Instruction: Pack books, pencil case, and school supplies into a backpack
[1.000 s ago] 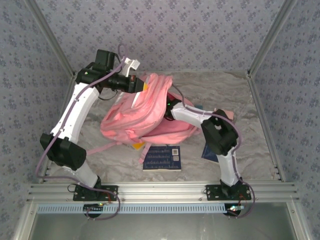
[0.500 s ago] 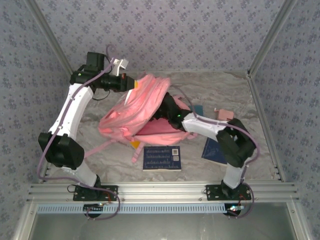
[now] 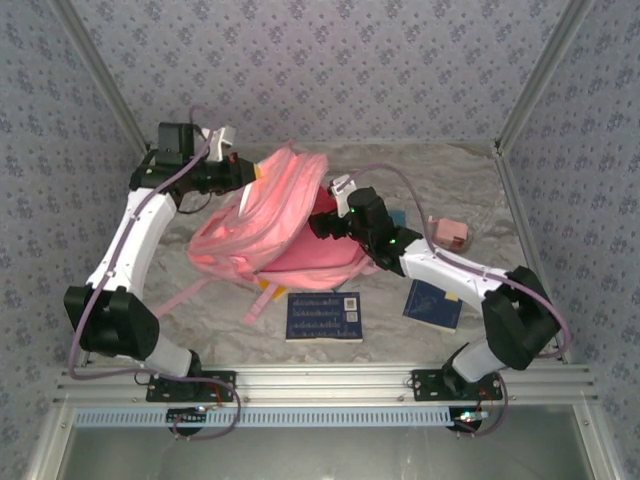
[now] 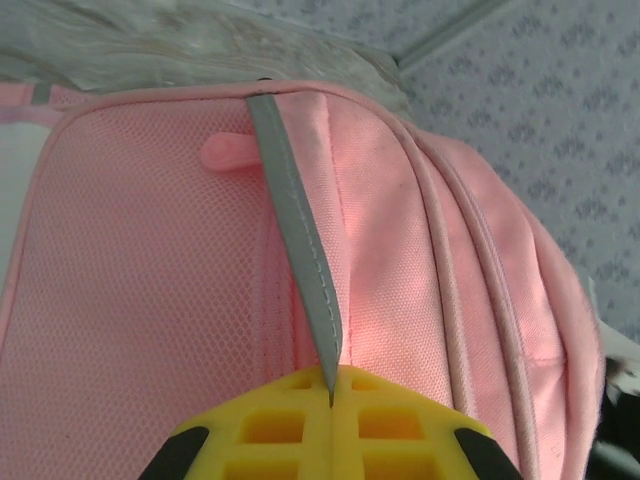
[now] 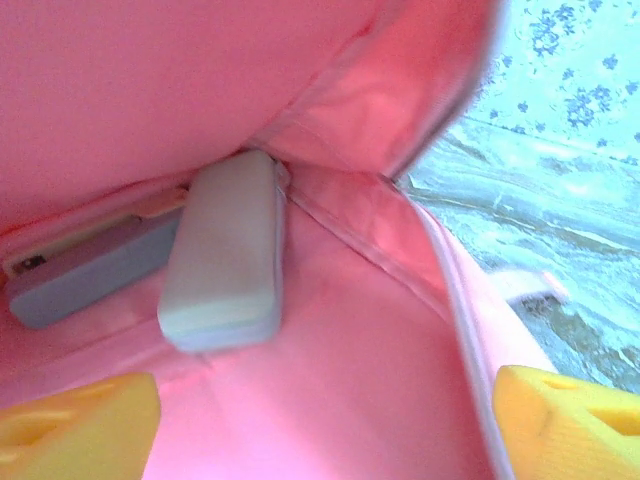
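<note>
The backpack [image 3: 270, 225] lies left of the table's [image 3: 505, 200] middle, toward the back edge. In it lies the case [image 5: 225, 250], a flat thing [image 5: 95, 270] just beside it. One book [image 3: 323, 316] lies before the backpack near the front edge. A second book [image 3: 433, 304] lies right of that, and the box [image 3: 447, 233] behind it, toward the right edge.

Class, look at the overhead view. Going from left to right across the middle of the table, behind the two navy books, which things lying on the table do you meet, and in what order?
backpack → small teal book → pink box
</note>
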You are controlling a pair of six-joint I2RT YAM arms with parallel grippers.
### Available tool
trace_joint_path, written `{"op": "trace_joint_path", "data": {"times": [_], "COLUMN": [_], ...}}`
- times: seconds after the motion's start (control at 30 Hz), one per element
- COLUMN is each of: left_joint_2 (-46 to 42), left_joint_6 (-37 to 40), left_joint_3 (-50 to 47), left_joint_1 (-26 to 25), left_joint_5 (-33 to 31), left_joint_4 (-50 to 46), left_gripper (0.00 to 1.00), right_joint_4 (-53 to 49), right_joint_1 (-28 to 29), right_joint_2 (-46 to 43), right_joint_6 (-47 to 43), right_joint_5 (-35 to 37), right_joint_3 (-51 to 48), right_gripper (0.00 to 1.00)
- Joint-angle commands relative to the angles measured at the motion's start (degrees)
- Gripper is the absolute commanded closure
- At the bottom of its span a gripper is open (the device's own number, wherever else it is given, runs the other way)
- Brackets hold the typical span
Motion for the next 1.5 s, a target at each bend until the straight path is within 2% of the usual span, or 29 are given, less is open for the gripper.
{"op": "trace_joint_path", "data": {"times": [0.0, 0.07, 0.23, 0.33, 0.47, 0.53, 0.7, 0.87, 1.03, 1.13, 1.27, 1.47], "left_joint_2": [-3.95, -4.60, -3.42, -3.75, -5.65, -6.54, -6.44, -7.40, -7.62, -7.58, -7.29, -6.46], "left_joint_6": [-7.94, -8.90, -12.78, -14.38, -14.62, -14.23, -12.26, -11.56, -12.02, -12.46, -13.60, -15.05], "left_joint_3": [-3.12, -4.66, -7.66, -10.40, -13.80, -15.55, -17.20, -18.32, -18.81, -18.83, -19.17, -19.37], "left_joint_1": [2.99, 3.66, 3.79, 3.62, 2.48, 1.05, -2.14, -2.42, -3.08, -3.26, -3.26, -3.26], "left_joint_5": [-2.46, -2.20, -0.36, -0.61, -2.43, -3.67, -4.57, -3.72, -2.93, -2.82, -2.24, -1.31], "left_joint_4": [13.07, 16.34, 21.63, 23.89, 25.63, 26.83, 27.83, 27.76, 28.74, 29.17, 30.52, 32.06], "left_gripper": [1.00, 1.00, 1.00, 1.00, 1.00, 1.00, 1.00, 1.00, 1.00, 1.00, 1.00, 1.00], "right_joint_4": [-4.12, -5.80, -27.37, -36.31, -46.26, -50.45, -54.32, -56.75, -62.83, -66.83, -67.48, -66.16], "right_joint_1": [-0.62, -1.58, -7.05, -10.53, -15.99, -19.92, -32.20, -39.25, -42.42, -42.78, -43.57, -45.15], "right_joint_2": [-5.90, -8.27, -7.80, -7.36, -5.29, -3.25, 1.44, 8.91, 18.99, 23.66, 24.25, 23.99], "right_joint_6": [1.41, 1.96, 10.35, 11.27, 12.20, 13.84, 20.01, 15.72, 10.14, 7.99, 7.79, 7.45], "right_joint_5": [2.77, 3.12, 2.07, 4.37, 8.85, 8.55, 2.49, 1.57, 0.67, 2.94, 7.27, 4.14], "right_joint_3": [-0.24, -0.41, 8.78, 10.66, 14.65, 16.20, 17.88, 22.46, 29.85, 32.99, 32.47, 29.95], "right_gripper": [0.14, 0.20, 0.09, 0.02, 0.00, 0.00, 0.00, 0.00, 0.00, 0.00, 0.00, 0.00]}}
